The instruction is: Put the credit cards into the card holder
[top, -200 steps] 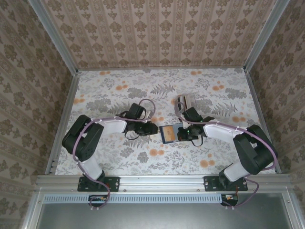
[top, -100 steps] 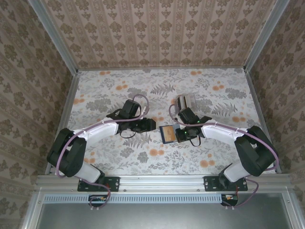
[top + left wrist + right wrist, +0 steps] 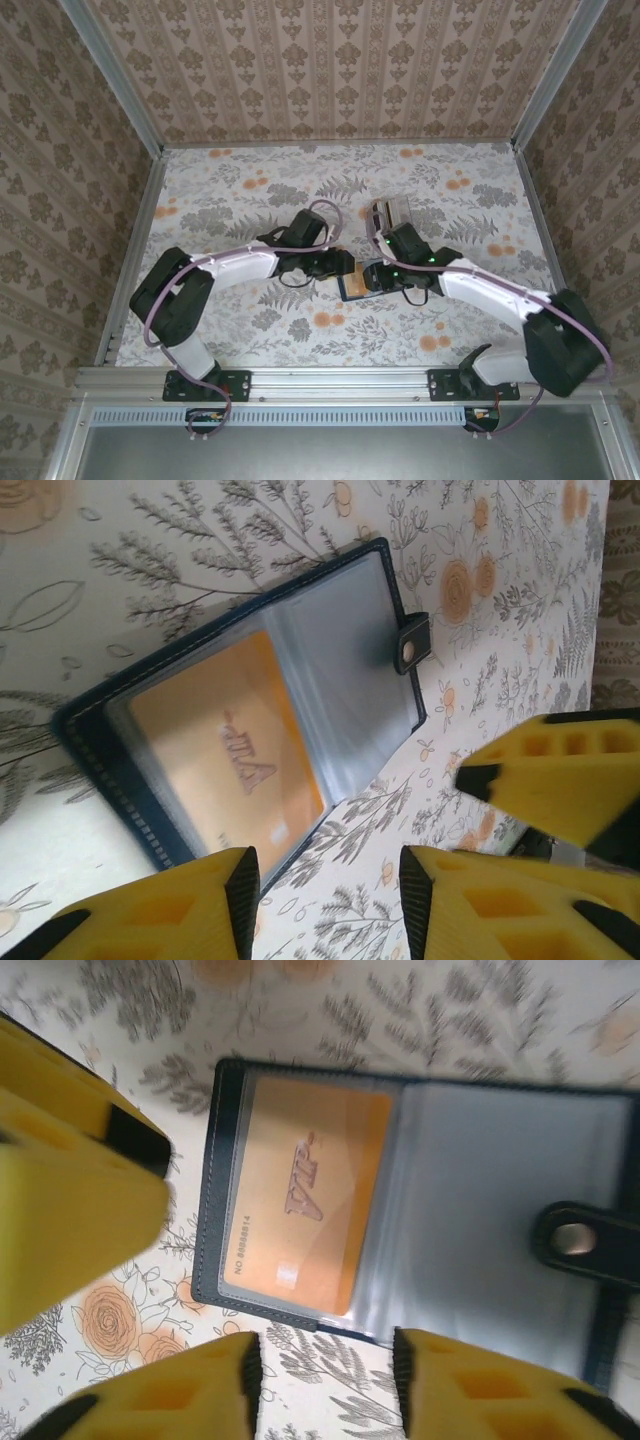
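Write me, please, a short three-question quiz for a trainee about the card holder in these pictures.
1. True or false: the card holder lies open on the table.
2. Which colour is the card inside its clear sleeve? A blue; B orange; C green.
3. Short answer: is the left tool or the right tool gripping anything?
Key: 1 true; 2 B; 3 no, both stand open with nothing between their fingers.
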Controlling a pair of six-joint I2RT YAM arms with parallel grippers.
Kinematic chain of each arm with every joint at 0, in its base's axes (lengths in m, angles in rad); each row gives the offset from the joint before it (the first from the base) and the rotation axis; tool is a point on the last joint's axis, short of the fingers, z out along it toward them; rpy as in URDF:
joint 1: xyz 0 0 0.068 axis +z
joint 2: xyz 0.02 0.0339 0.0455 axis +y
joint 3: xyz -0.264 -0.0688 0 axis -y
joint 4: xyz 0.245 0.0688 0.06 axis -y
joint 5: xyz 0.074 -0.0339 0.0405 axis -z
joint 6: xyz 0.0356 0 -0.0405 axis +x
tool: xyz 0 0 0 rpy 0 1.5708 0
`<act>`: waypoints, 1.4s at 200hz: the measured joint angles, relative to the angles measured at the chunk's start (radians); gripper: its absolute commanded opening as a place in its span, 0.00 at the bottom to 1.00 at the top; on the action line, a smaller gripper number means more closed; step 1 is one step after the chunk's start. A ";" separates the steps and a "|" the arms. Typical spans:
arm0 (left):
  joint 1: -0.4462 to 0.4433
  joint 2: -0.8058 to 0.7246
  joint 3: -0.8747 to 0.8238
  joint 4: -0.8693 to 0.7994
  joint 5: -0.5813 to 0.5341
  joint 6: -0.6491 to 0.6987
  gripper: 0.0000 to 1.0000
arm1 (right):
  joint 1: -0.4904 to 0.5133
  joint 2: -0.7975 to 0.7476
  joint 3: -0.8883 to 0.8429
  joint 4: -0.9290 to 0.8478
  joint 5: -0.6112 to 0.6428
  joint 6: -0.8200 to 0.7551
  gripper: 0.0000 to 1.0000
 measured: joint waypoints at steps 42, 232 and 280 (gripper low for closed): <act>-0.128 0.017 0.105 -0.127 -0.188 -0.067 0.35 | -0.179 -0.181 -0.027 -0.071 0.136 0.055 0.57; -0.328 0.344 0.485 -0.456 -0.556 -0.352 0.27 | -0.326 -0.280 -0.188 0.050 0.175 0.201 0.54; -0.327 0.399 0.537 -0.499 -0.599 -0.359 0.25 | -0.326 -0.293 -0.201 0.059 0.175 0.188 0.54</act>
